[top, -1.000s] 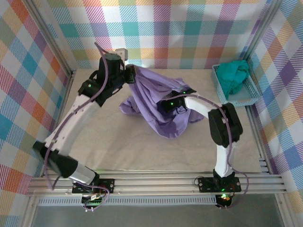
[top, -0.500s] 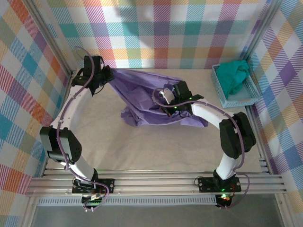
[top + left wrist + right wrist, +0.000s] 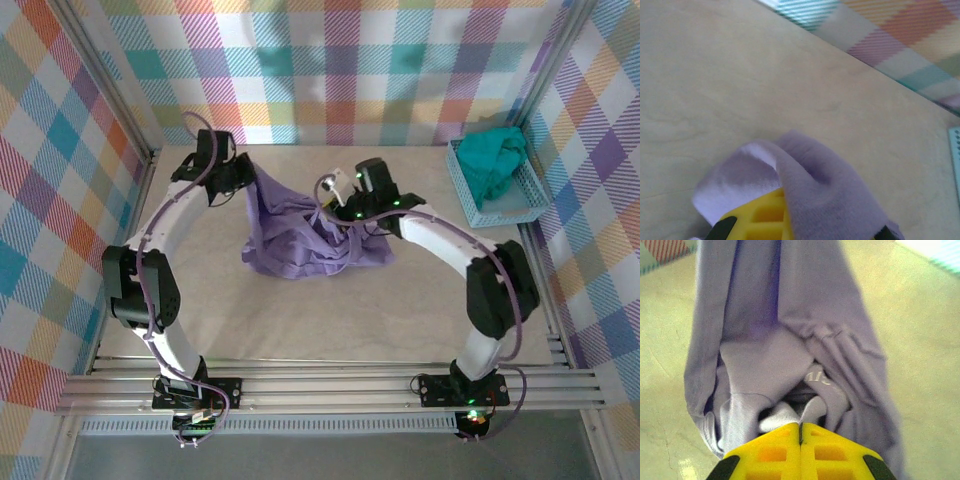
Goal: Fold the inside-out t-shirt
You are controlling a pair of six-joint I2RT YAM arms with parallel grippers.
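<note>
Plaid walls (image 3: pixel 330 60) ring a pale table (image 3: pixel 300 320), where the t-shirt (image 3: pixel 300 240) hangs bunched mid-table. The left gripper (image 3: pixel 241 176) pinches an edge and the right gripper (image 3: pixel 800 432) is clamped on a fold, seemingly to stretch the cloth flat for folding.

lavender-purple cloth t-shirt (image 3: pixel 295 250): soft, matt, creased knit | pale beige table (image 3: pixel 330 320): smooth, matt, faintly veined | right claw (image 3: pixel 800 432): yellow moulded plastic, slight sheen | pale blue slatted basket (image 3: pixel 520 213): plastic | silver frame rails (image 3: pixel 330 385): brushed metal
</note>
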